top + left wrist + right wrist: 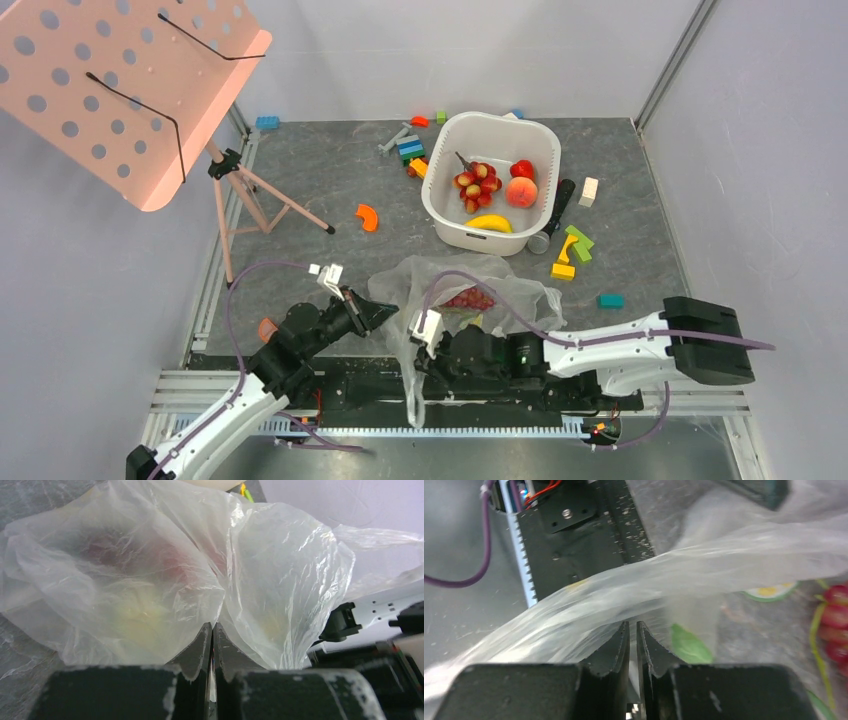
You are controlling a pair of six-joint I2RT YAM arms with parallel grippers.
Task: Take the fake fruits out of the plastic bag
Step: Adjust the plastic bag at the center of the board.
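Plastic bag (520,295) is held at near centre, grape bunch (470,298) seen inside. Left gripper (392,312) is shut empty beside its left edge, right gripper (430,345) on near film, likely so the mouth is stretched open.

1. Top view: high above the near edge, looking steeply down over the whole grey table (330,180).
2. Left wrist view: low, close against the clear crinkly plastic bag (280,570).
3. Right wrist view: close, looking down on the same bag, shared by all three.
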